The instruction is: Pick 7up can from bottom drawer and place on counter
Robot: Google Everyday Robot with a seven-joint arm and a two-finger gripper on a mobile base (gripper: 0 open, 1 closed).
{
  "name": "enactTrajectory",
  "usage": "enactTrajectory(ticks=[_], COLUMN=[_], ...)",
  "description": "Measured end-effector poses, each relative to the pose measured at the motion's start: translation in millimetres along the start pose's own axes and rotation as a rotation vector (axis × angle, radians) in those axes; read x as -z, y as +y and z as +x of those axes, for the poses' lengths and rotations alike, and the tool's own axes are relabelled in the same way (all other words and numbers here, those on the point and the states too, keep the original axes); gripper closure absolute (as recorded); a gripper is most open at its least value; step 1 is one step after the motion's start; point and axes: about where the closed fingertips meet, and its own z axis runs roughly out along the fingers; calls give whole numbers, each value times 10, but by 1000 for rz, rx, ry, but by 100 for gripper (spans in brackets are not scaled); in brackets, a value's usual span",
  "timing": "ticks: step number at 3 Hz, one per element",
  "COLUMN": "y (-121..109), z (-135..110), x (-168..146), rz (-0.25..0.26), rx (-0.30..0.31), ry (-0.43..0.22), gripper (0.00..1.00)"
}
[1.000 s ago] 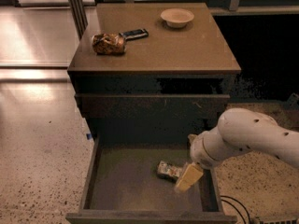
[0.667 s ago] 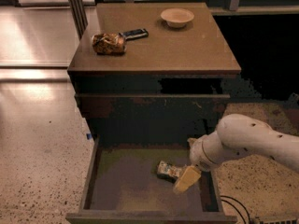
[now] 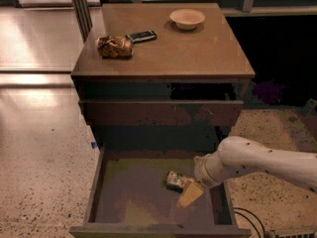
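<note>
Bottom drawer (image 3: pixel 132 195) stands open; the 7up can (image 3: pixel 176 181) sits on the drawer floor, right of middle, seemingly on its side and not yet lifted; the gripper (image 3: pixel 190 196) is down in the drawer, right against the can; whether it has hold of the can I cannot tell; lifting and setting on the counter (image 3: pixel 198 48) remain. The arm partly hides the can's right end; the drawer front is cut off below.

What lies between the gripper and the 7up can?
Nothing shows there: in the camera view the gripper, down in the open bottom drawer, is right beside the 7up can.
</note>
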Motion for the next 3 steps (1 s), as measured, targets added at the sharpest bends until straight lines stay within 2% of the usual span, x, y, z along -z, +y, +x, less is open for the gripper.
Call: enactTrajectory(ticks=[1,2,3], y=[-6,-7,-47], z=[87,87,86], x=[-388,-389,-587], rz=[-10,-10,-17], rx=[-24,-24,-34], ry=[15,15,8], gripper=[0,0,0])
